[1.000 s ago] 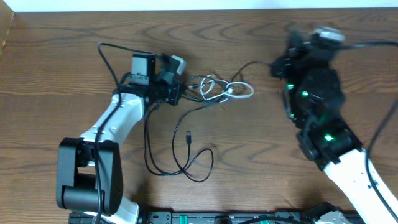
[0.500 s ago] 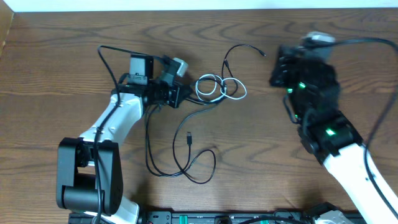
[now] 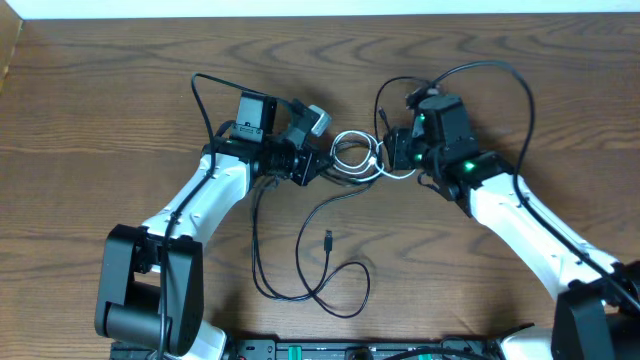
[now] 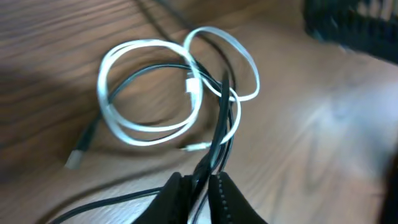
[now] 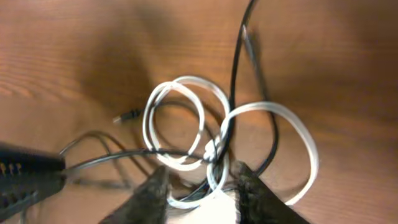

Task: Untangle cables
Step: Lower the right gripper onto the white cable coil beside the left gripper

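**Sam:** Both arms have come in close since a moment ago. Now the white cable lies right between the two grippers.

**Mia:** What is the left gripper doing?

**Sam:** Its fingers are pressed together on a black cable, right at its tips.

**Mia:** And the right gripper?

**Sam:** Its fingers stand apart, one on each side of the white cable. I don't think it is squeezing it yet.

**Mia:** Is the knot undone?

**Sam:** No. Just past both sets of tips, the white cable loops round and the black cable crosses through it. Nearer the robot, beside the left arm, a long black loop with a small plug lies loose on the table. I think the job is already under way. More pulling apart is left to do.
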Robot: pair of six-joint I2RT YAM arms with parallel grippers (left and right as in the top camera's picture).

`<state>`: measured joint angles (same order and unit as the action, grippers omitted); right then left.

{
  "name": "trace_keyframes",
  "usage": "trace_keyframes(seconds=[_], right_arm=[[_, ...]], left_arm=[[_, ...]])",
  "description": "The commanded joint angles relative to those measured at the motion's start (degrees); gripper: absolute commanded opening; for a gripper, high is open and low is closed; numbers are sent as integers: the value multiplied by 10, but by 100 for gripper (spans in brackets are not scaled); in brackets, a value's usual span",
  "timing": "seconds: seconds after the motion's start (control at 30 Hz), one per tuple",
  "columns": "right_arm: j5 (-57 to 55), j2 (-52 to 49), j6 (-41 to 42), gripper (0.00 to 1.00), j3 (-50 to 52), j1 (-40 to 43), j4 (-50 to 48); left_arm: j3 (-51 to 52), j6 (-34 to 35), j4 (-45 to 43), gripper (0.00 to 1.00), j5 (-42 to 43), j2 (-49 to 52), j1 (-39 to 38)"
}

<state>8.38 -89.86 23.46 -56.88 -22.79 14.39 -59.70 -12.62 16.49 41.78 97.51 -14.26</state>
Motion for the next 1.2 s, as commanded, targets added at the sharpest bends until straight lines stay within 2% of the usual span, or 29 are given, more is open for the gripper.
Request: trace_keyframes(seconds=[0.0,0.2,0.6,0.7,0.83,0.93,1.17], right_arm=[[38,-22,-6,27,-2,-14,11],[22,-72,-24,30,-2,-40,9],[-55,-111,-20,23,-2,-50,1],[-55,-111,21,20,-2,-51,17],[-62,-111,124,9,13,-51,42],[-98,-111,168,13,28,-51,44],[-141,-111,161,25,32,-51,43]], left_arm=[[-1,1,2,25,-54,-13,2],[-1,9,4,33,-54,-13,2],[-1,9,43,36,-54,-13,2],[-1,9,43,36,-54,-13,2],[-1,9,44,36,-54,-13,2],[-1,9,45,37,-54,-13,2],[-1,9,45,36,-54,-13,2]])
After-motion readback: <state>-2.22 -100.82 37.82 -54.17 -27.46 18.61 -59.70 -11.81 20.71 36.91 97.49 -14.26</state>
